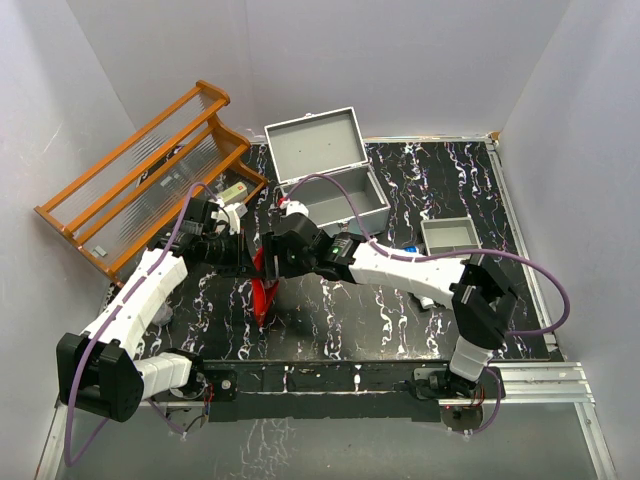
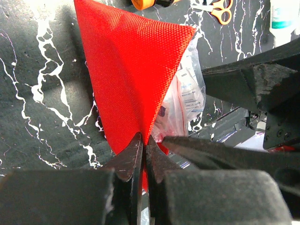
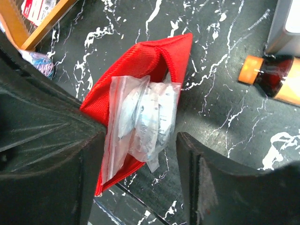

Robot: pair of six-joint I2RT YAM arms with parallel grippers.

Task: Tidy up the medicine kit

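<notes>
Medicine kit lid-up; left gripper tight on red pouch, right gripper wide, empty

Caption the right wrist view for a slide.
Open right end effector straddles a red pouch, a clear bag of packets sticking out, over the black marbled table.

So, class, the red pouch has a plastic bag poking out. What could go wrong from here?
1. The left claw pinches only an edge of the pouch; the fabric might slip free.
2. The bag sits half out of the pouch, inside the open right claw but ungripped; it could fall out.
</notes>
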